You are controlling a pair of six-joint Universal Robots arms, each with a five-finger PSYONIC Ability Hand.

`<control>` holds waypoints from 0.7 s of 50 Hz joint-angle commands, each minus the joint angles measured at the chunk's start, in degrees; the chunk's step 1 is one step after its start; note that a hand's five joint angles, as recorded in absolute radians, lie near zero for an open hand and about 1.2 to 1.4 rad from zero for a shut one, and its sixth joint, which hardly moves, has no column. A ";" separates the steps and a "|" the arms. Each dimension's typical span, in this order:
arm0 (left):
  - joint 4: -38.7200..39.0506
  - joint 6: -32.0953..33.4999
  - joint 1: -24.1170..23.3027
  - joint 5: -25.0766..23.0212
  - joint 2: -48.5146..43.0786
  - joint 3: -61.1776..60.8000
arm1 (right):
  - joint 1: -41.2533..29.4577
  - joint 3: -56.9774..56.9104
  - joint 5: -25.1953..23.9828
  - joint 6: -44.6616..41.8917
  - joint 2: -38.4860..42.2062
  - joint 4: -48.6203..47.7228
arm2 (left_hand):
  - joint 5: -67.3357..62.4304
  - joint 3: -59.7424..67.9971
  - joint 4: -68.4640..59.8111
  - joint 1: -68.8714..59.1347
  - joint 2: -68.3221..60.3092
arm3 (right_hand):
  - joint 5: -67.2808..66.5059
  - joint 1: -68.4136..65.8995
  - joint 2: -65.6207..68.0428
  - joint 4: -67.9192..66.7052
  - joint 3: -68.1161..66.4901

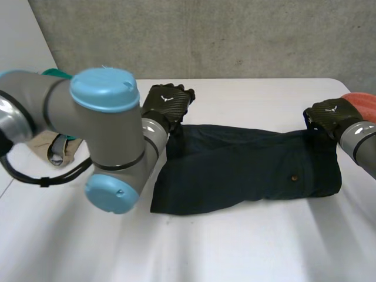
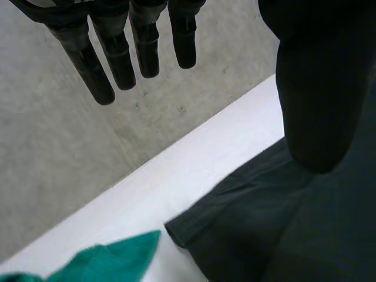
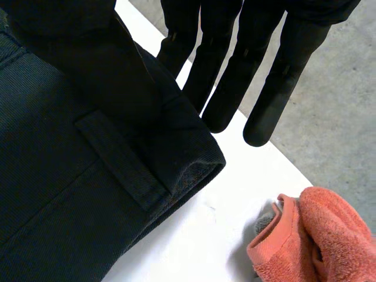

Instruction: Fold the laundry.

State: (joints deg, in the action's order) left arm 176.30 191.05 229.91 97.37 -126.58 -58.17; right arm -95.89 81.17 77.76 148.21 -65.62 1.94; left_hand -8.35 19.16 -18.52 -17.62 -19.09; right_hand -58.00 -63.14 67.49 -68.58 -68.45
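1. Dark trousers lie folded on the table, between your hands
2. Left hand and right hand: fingers straight, holding nothing, at opposite ends
3. Risk: close too shallow and an end slips, undoing the fold

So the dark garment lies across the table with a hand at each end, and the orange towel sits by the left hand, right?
No: the orange towel lies by the right hand, as the right wrist view shows. The rest holds.

Grey tubular arms, light-blue round caps; left robot hand, right robot hand black, white mark on back.
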 commanded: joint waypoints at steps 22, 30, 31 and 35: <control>-8.27 -2.34 2.82 -3.16 -18.18 12.29 | -0.35 2.68 -0.86 -0.12 -3.81 -2.73 | -61.65 60.84 -61.48 -62.38 -60.91 | -12.00 -16.86 12.51 -11.42 -11.55; 7.20 -1.29 3.96 -1.22 -11.76 12.47 | -0.17 -3.29 0.19 -0.03 1.36 -5.62 | -61.65 60.84 -61.48 -62.38 -60.91 | -12.00 -16.86 12.51 -11.42 -11.55; 9.39 -0.25 3.96 -1.40 -12.72 12.73 | -0.26 -5.47 1.15 0.14 3.72 -6.94 | -61.65 60.84 -61.48 -62.38 -60.91 | -12.00 -16.86 12.51 -11.42 -11.55; 11.69 5.01 3.97 -1.48 -16.93 16.32 | -0.96 -9.88 4.85 1.99 8.83 -11.25 | -61.65 60.84 -61.48 -62.38 -60.91 | -12.00 -16.86 12.51 -11.42 -11.55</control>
State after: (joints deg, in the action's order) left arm 182.21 190.23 233.67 95.99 -139.65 -45.27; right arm -96.15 78.11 78.26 148.34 -64.67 -3.73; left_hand -54.77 68.04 -68.50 -65.21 -68.52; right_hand -58.00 -63.14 67.49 -68.58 -68.45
